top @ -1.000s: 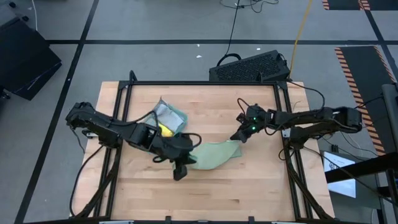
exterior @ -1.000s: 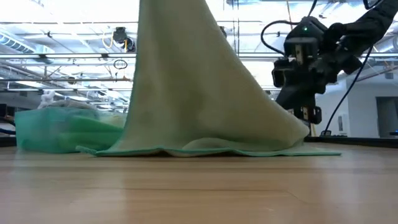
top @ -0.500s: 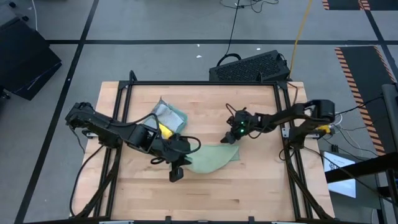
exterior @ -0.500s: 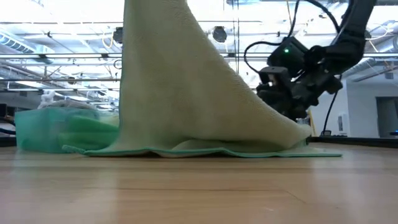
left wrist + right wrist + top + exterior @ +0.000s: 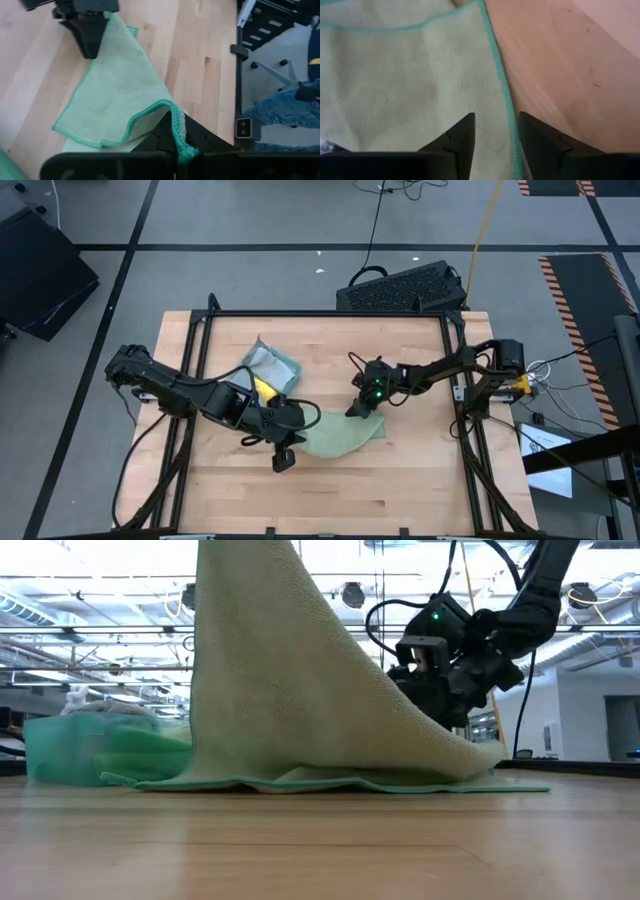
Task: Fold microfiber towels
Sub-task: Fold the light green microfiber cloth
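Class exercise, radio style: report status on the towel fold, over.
Left end effector shut on pale sage towel corner, lifted. Right end effector open, astride the towel's far edge. Towel pile lies beside; nothing blocking.

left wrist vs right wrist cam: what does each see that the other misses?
Left wrist only: the left tool shut on a lifted corner of the pale sage towel, the right tool at the far corner, the table frame, a person's jeans.
Right wrist only: the right tool's open fingers straddling the towel's teal hem.
Both: the towel on the wooden table.
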`<action>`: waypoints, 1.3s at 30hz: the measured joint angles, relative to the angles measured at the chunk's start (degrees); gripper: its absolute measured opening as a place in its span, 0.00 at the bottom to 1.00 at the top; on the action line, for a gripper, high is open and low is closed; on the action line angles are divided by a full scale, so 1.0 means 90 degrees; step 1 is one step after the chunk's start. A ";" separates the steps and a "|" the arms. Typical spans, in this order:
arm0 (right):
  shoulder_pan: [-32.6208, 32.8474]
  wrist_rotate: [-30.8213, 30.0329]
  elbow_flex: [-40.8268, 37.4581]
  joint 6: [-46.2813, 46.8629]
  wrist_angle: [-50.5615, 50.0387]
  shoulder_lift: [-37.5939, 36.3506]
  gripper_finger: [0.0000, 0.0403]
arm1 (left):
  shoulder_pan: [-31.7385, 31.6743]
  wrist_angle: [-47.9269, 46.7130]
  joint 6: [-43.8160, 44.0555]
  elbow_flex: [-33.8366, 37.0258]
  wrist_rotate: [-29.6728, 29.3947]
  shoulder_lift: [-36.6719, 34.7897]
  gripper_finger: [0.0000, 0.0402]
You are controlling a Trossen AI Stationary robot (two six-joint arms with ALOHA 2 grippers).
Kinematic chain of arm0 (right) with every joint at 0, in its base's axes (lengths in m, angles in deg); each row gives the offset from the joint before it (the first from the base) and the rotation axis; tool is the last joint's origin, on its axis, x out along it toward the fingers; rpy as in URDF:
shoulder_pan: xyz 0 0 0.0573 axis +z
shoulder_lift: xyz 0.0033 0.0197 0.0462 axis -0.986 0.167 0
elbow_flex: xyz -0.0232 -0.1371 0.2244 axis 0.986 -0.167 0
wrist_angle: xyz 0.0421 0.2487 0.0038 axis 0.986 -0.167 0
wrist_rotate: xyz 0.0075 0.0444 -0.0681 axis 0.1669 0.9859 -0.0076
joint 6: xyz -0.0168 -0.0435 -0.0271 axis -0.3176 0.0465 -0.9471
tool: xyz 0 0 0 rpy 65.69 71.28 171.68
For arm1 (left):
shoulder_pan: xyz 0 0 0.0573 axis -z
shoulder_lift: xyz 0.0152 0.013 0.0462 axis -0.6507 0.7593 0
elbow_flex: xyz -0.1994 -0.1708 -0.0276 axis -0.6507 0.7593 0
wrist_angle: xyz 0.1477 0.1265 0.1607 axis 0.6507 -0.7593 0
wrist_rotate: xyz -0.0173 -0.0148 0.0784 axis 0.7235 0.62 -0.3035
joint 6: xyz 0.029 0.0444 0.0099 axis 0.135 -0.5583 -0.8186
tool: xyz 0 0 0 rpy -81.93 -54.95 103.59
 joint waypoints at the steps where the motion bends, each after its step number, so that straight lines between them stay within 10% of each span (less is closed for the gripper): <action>1: 0.0018 -0.0023 -0.0001 -0.0079 -0.0056 0.0000 0.34 | 0.0000 -0.0021 0.0036 0.0000 -0.0029 0.0000 0.04; 15: 0.0585 0.0498 -0.0007 -0.0593 -0.0432 -0.0057 0.02 | 0.0064 -0.0133 0.0303 0.0000 -0.0541 -0.0002 0.03; 30: 0.0807 0.0626 -0.0008 -0.0645 -0.0929 -0.2938 0.00 | 0.0298 -0.1119 0.1698 0.0000 -0.1908 -0.0002 0.01; 39: 0.1028 0.0527 -0.0008 -0.0872 -0.3641 -0.4276 0.00 | 0.0242 -0.1137 0.3541 0.0702 -0.2860 -0.0015 0.02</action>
